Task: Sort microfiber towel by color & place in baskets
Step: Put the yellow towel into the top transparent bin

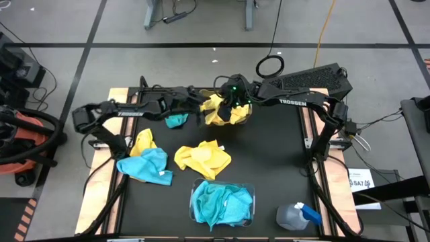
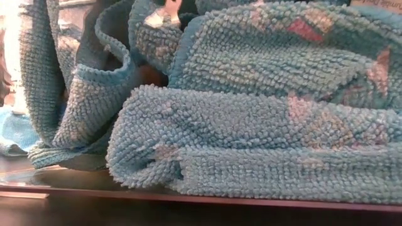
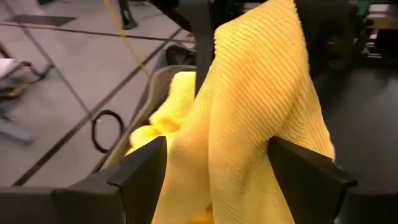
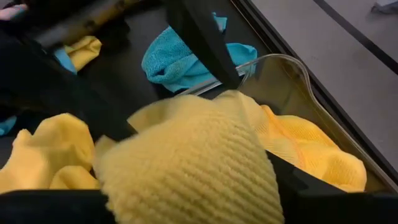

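A yellow microfiber towel [image 3: 261,106] hangs from my right gripper [image 1: 232,101], which is shut on it over the far clear basket [image 1: 249,115]. Another yellow towel [image 4: 311,149] lies in that basket. My left gripper [image 3: 217,149] is open, level with the hanging towel, one finger on each side of it. Loose on the table lie a turquoise towel [image 1: 177,121], two yellow towels [image 1: 142,141] [image 1: 201,158] and another turquoise one [image 1: 146,165]. The near basket [image 1: 250,191] holds turquoise towels [image 2: 251,125]. My right gripper holds the yellow towel by its bunched upper part [image 4: 186,168], pinched between the two fingers, which slant down from the table's right side. The towel hangs slack below them, over the far basket; its lower end is out of sight. My left gripper's fingers [image 3: 146,174] flank the hanging towel; whether they touch it, I cannot tell.
A clear spray bottle with a blue trigger [image 1: 297,215] lies at the table's near right. The two arms meet close together at the far middle. Bare black tabletop [image 1: 282,161] spreads on the right side.
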